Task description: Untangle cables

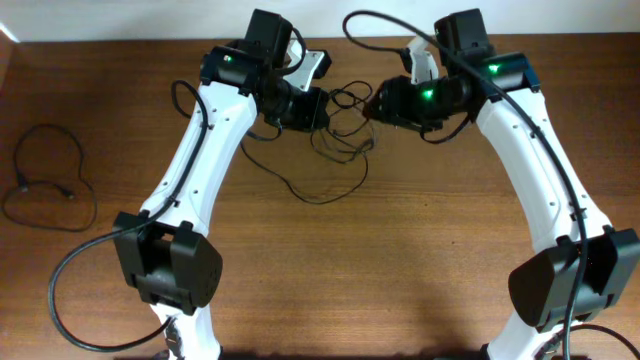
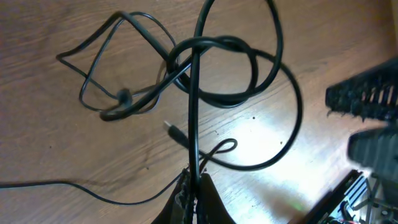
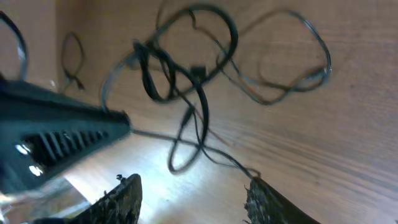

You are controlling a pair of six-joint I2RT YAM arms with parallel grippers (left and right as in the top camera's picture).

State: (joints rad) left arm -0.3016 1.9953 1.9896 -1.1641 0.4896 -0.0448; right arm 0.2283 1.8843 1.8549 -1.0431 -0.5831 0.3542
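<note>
Your left gripper (image 2: pixel 194 190) pinches one strand of the cables (image 2: pixel 193 106); your right gripper (image 3: pixel 190 198) hangs half open, facing the tangle.

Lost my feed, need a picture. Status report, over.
Left claw shut on a strand of the cables. Right claw open, facing the knot. Lone cord lies apart, far left.

Cables (image 1: pixel 338 140) lie on the table (image 1: pixel 400 250) between left tool (image 1: pixel 320 106) and right tool (image 1: pixel 377 104).

Warm light, glare, blurred wrist views
</note>
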